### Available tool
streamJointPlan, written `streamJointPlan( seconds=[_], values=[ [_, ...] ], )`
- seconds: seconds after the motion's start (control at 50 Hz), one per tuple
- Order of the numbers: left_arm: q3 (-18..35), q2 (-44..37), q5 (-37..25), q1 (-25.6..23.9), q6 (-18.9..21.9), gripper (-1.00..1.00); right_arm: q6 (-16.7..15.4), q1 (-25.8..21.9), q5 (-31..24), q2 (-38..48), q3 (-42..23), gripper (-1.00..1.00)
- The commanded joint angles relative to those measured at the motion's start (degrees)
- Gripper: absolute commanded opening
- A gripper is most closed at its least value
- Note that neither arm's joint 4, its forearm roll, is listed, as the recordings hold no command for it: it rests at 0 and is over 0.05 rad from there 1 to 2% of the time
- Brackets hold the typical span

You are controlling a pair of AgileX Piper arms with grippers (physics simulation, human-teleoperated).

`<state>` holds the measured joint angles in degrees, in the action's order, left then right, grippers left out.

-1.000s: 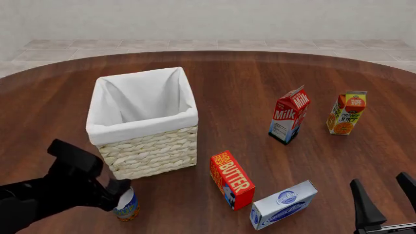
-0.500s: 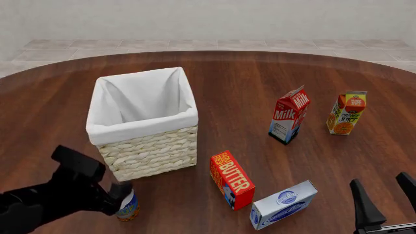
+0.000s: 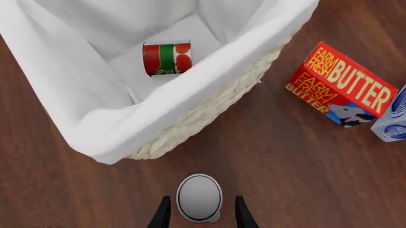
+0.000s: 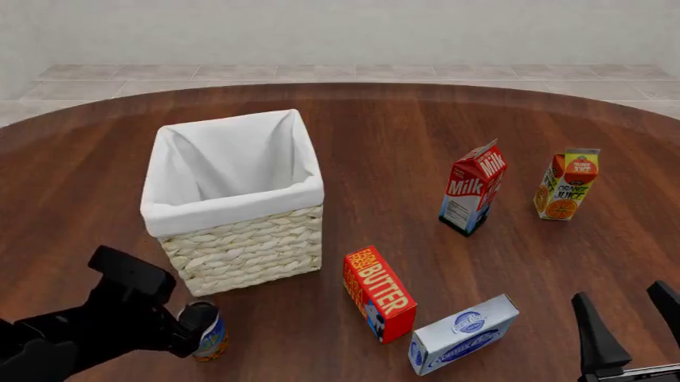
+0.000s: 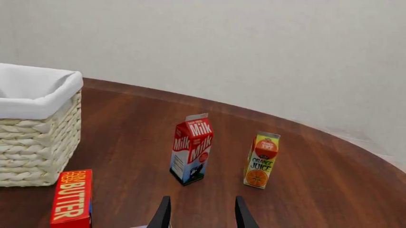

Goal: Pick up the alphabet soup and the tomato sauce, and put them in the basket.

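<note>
The square cream basket (image 4: 247, 247) is rough woven wicker; its white lining (image 4: 228, 163) is matt cloth. The dark brown table (image 4: 425, 143) is glossy wood.

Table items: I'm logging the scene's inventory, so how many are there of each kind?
Cylindrical cans: 2, blue-and-orange alphabet soup, red-and-green tomato sauce
Gable-top cartons: 2, red milk carton, orange juice carton
Flat boxes: 2, red butter box, pale blue-and-white box
Cream wicker basket: 1
Total: 7

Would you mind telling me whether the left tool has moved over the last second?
Yes. In the front view the left tool has sunk lower around the alphabet soup, ending farther below the basket than before.
</note>
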<state>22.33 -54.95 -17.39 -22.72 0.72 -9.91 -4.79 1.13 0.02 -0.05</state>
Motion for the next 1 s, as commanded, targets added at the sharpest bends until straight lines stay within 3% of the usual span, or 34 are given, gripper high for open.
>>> streamJointPlan(
  seconds=[0.02, 1.0],
  values=[
    [-0.5, -1.1, 1.5, 0.2, -0.3, 1.00, 0.0, 0.0, 0.0, 0.0, 0.0, 1.00],
    [-4.6, -4.9, 8.3, -0.6, -2.1, 1.00, -0.1, -0.1, 0.0, 0.0, 0.0, 1.00]
  ],
)
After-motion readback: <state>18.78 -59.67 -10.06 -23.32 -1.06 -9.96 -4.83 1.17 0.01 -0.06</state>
